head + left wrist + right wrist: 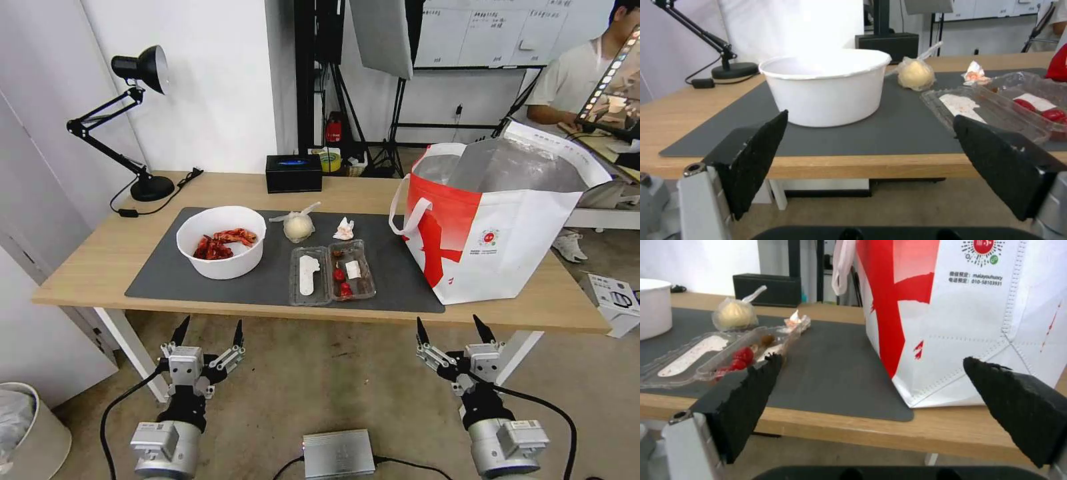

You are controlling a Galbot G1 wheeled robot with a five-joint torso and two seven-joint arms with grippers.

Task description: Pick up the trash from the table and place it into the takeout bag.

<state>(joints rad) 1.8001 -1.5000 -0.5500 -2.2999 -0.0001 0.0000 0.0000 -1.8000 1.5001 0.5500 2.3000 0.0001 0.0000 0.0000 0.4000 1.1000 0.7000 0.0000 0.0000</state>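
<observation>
Both end effectors, left [207,331] and right [451,329], hang before the table's [100,257] near edge, jaws spread wide, holding nothing. No trash is bagged yet. Recommend a low, level approach, gripping each container by its rim to avoid spilling. White bowl [221,241] holds red scraps; clamshell tray [331,271] holds red scraps and paper. Takeout bag [493,227] stands open at the right end.

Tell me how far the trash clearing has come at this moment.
Nothing looks done yet. The bowl, knotted bag, tissue and plastic tray all lie on the mat. Nothing is in hand: the left gripper and right gripper hang open before the table. All four pieces remain for the takeout bag.
</observation>
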